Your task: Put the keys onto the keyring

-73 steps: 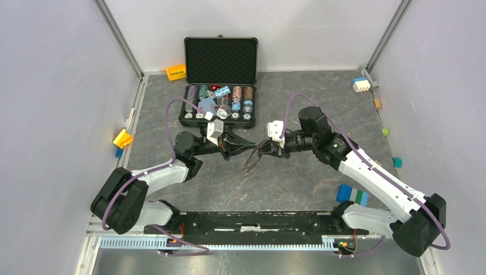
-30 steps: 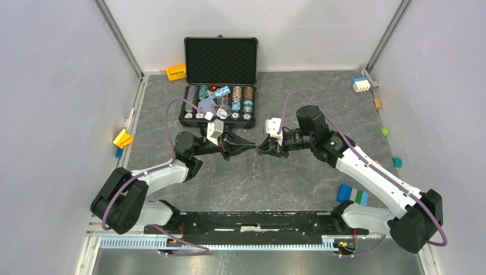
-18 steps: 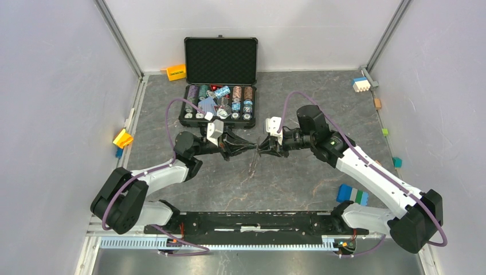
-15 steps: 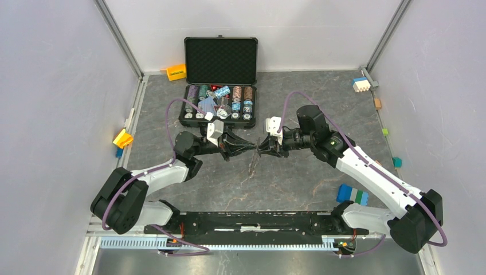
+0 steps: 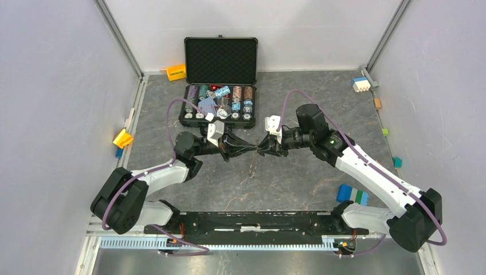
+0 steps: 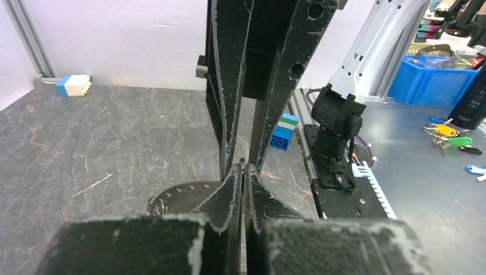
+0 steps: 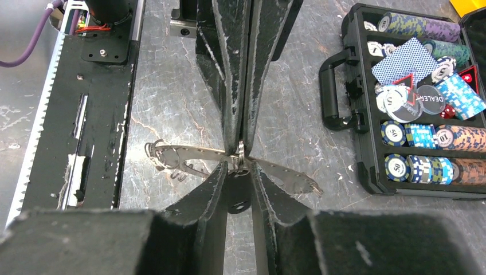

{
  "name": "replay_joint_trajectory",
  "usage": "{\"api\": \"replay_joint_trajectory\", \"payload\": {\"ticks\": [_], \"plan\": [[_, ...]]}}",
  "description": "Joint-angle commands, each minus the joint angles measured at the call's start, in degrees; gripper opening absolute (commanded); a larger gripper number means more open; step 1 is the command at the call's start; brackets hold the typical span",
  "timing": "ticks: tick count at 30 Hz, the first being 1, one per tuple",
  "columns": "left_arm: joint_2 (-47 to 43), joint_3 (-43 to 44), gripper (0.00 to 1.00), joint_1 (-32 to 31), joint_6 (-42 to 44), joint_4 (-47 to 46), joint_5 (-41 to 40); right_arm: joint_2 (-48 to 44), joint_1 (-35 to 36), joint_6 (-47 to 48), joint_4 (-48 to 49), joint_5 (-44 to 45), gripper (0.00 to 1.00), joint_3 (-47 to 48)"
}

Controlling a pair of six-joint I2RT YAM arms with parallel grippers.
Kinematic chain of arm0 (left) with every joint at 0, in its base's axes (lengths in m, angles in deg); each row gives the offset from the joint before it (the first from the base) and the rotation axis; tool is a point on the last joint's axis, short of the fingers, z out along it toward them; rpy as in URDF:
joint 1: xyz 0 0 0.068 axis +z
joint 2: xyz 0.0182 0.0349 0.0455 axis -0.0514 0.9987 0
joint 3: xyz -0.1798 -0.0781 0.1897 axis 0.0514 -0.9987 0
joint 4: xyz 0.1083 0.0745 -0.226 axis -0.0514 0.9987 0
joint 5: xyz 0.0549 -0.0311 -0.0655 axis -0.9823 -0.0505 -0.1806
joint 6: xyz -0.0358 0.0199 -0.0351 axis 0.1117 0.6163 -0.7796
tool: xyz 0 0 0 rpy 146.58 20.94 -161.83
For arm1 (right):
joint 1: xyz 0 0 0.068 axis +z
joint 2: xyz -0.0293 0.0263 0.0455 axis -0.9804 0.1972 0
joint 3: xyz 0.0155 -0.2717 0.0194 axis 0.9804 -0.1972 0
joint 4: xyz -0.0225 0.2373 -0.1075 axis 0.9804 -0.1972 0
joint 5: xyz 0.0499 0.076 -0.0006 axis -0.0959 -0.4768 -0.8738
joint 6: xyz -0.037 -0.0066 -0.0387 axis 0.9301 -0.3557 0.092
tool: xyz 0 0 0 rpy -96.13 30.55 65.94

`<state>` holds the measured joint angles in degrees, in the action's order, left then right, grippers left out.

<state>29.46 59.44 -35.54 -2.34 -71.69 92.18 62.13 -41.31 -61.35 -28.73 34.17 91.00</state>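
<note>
Over the middle of the table (image 5: 286,183) the two pincers meet tip to tip, with the case (image 5: 220,60) at their 11 o'clock. The left pincer (image 5: 251,148) is pinched tight on the keyring (image 7: 189,153), which shows edge-on in the right wrist view, running from 9 to 4 o'clock. The right pincer (image 5: 263,147) stands narrowly parted astride the same spot; I cannot tell whether it grips.

I read "DEALER" on a dark round disc (image 7: 427,97) in the black case (image 7: 329,86). Two blue-and-white chips (image 7: 394,133) in the same case seem to carry "10". The print on the orange block (image 5: 176,72) is too small for me.
</note>
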Motion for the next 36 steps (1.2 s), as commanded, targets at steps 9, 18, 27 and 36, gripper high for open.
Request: {"api": "replay_joint_trajectory", "payload": {"ticks": [9,18,27,36], "plan": [[0.0,-0.1,0.02,-0.4,3.2,-1.8,1.5,-0.1,-0.1,-0.5,2.1,0.1,0.22,2.7],[-0.5,-0.6,0.02,-0.4,5.0,-0.5,0.7,-1.3,-0.1,0.9,1.2,1.9,0.00,2.6],[-0.3,-0.5,0.02,-0.4,9.5,2.9,0.7,-2.2,-0.1,2.8,-1.4,4.3,0.00,3.6],[-1.5,0.2,0.02,-0.4,12.5,6.6,-0.2,-1.9,0.2,3.5,-1.3,3.8,0.00,1.8]]}}
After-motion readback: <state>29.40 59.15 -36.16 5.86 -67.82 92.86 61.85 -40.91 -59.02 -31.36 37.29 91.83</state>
